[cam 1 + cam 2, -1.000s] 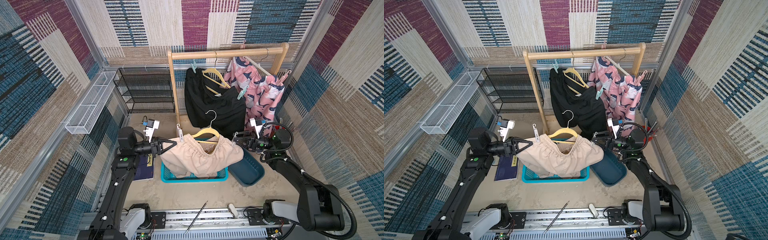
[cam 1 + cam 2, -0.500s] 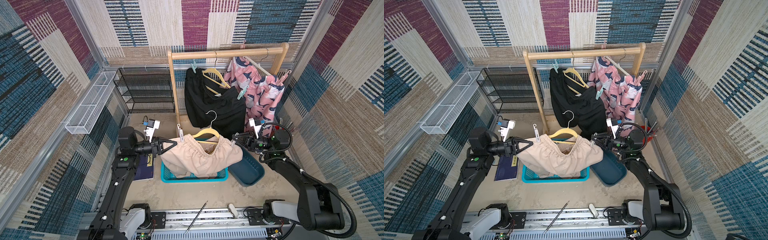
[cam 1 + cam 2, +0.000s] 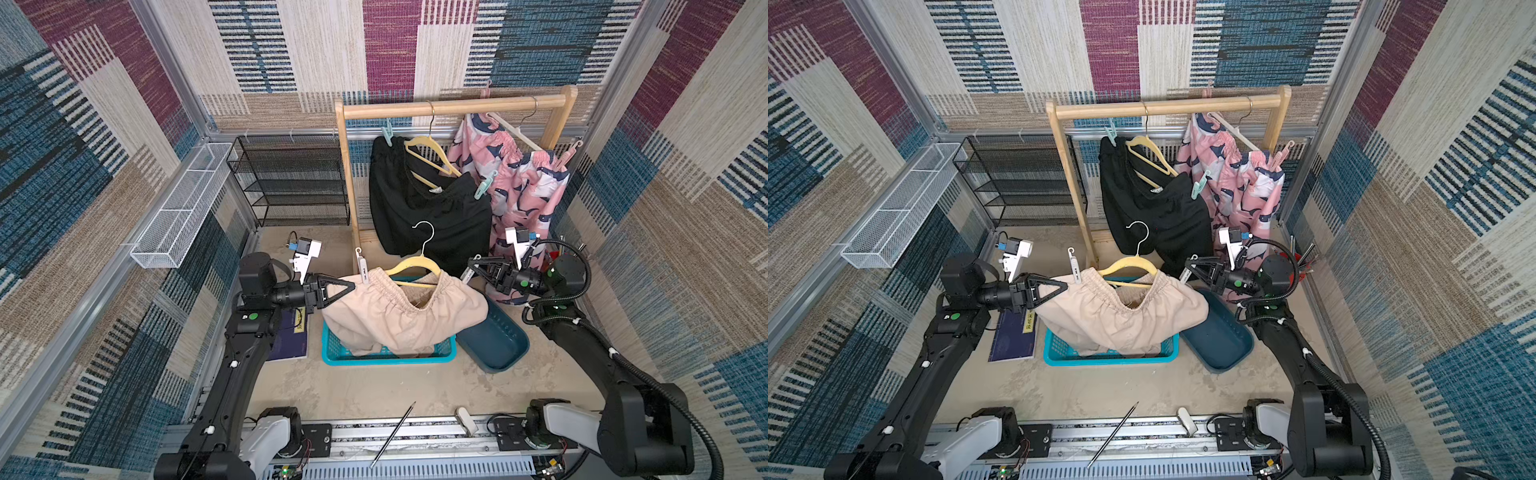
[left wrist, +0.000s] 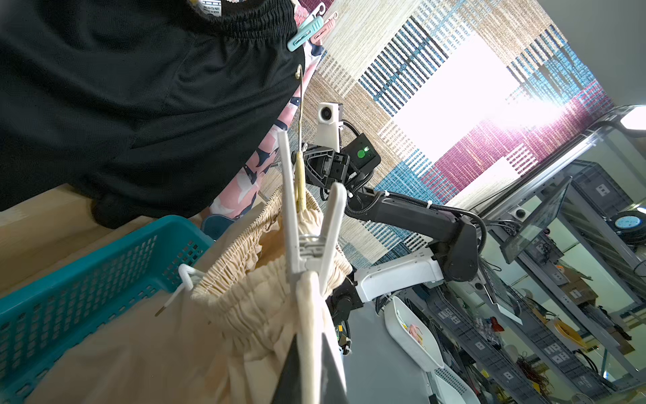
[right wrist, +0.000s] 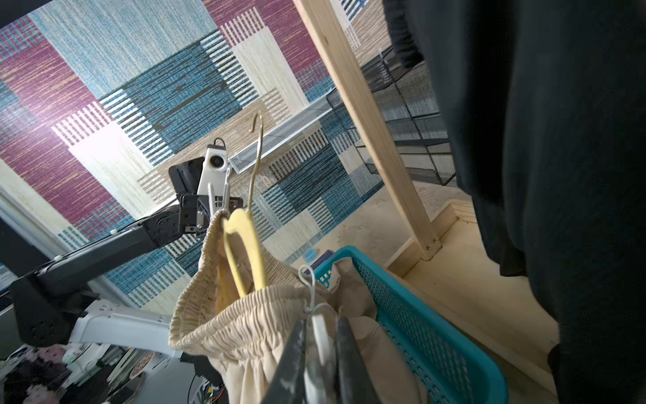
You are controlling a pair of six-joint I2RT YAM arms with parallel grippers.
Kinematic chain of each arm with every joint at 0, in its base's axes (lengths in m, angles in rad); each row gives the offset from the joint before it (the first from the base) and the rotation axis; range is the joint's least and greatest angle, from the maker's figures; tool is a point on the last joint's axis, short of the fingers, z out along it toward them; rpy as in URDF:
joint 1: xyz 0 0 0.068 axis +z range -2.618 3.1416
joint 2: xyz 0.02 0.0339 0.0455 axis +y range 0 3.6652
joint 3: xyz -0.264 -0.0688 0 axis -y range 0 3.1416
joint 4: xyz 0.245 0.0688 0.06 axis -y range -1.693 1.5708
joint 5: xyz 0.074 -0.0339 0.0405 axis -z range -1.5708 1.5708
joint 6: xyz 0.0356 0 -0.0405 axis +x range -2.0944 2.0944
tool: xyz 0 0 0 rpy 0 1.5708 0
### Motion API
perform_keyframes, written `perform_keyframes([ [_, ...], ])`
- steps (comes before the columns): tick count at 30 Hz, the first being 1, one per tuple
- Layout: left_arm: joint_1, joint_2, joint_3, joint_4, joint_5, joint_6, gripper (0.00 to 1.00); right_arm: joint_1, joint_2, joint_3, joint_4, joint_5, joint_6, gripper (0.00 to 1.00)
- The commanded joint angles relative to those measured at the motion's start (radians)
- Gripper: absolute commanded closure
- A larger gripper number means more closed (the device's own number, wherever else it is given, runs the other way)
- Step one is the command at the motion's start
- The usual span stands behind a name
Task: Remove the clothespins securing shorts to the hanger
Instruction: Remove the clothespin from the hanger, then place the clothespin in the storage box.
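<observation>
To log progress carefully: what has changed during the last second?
The right claw closed on the white clothespin clipped to the beige shorts. The left claw stayed shut on the shorts. The yellow hanger did not visibly move.

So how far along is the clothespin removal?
One pin looks off now. In hand: the beige shorts hang over the teal basket, left pincer shut on their fabric, right pincer shut on one white clothespin. Remaining: the second white clothespin, two mint clothespins on the black shorts, a pink clothespin on the pink printed shorts.
</observation>
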Motion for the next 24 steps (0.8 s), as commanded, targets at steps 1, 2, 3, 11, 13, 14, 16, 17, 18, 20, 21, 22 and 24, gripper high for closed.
perform_keyframes([
  [1,-0.001,0.001,-0.003,0.038,0.005,-0.018,1.00,-0.001,-0.029,0.080,-0.331,0.195,-0.163,0.98],
  [2,0.000,0.001,-0.003,0.036,0.001,-0.018,1.00,-0.001,-0.033,0.127,-0.463,0.282,-0.226,0.98],
  [3,-0.001,0.001,0.000,0.025,-0.006,-0.011,1.00,-0.001,-0.037,0.160,-0.572,0.359,-0.261,0.98],
  [11,0.000,0.016,0.025,-0.031,-0.039,0.032,1.00,0.003,-0.073,0.102,-0.898,0.665,-0.321,0.97],
  [13,0.000,0.017,0.026,-0.033,-0.040,0.034,1.00,0.007,-0.080,0.018,-0.875,0.668,-0.298,0.96],
  [14,-0.001,0.016,0.026,-0.034,-0.042,0.034,1.00,0.007,-0.085,-0.029,-0.849,0.669,-0.278,0.96],
  [16,0.000,0.013,0.024,-0.035,-0.043,0.036,1.00,0.008,-0.084,-0.103,-0.814,0.672,-0.258,0.96],
  [17,0.000,0.011,0.025,-0.040,-0.042,0.038,1.00,0.011,-0.081,-0.130,-0.806,0.680,-0.251,0.96],
  [18,0.000,0.010,0.026,-0.051,-0.044,0.047,1.00,0.013,-0.080,-0.153,-0.796,0.693,-0.245,0.95],
  [20,-0.001,0.006,0.027,-0.066,-0.050,0.058,1.00,0.016,-0.070,-0.192,-0.773,0.702,-0.237,0.93],
  [21,0.000,0.005,0.029,-0.069,-0.050,0.062,1.00,0.017,-0.062,-0.205,-0.760,0.700,-0.231,0.92],
  [22,0.000,0.005,0.031,-0.069,-0.051,0.062,1.00,0.019,-0.053,-0.217,-0.748,0.698,-0.227,0.91],
  [24,-0.001,0.007,0.031,-0.069,-0.050,0.062,1.00,0.025,-0.035,-0.229,-0.727,0.692,-0.220,0.86],
])
